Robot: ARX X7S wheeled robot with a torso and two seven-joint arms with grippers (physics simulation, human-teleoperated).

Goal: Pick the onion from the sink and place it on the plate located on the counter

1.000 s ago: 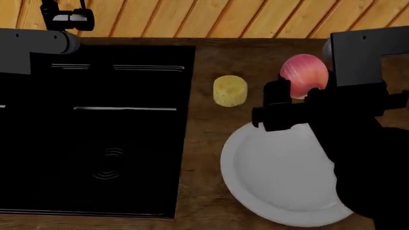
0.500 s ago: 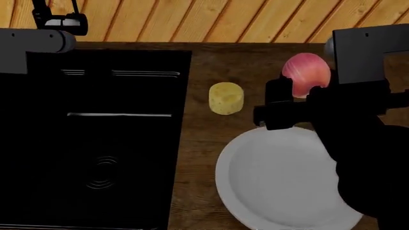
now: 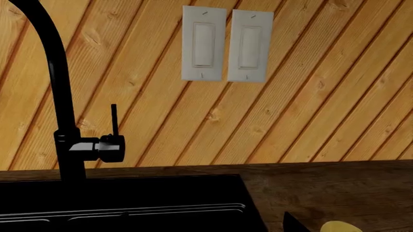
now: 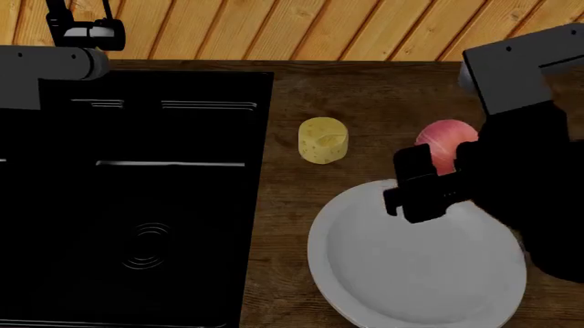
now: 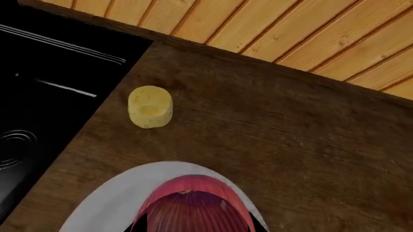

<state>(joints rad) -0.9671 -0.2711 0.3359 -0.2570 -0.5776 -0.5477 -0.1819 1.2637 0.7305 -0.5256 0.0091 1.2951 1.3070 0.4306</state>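
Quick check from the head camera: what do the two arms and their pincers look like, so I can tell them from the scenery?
Both arms are boxy with grey upper segments. The right arm turns matte black lower down, ending in a blocky black right pincer. The left arm is a grey rounded tube at the view's edge; its pincer is black and hard to make out against the black sink. No cables or markings are visible.

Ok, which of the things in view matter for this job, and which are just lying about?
For the job:
- onion, held in the right end effector
- plate, where it goes
- sink, where it came from
- counter

Lying about:
- cheese cylinder
- faucet
- wall switches
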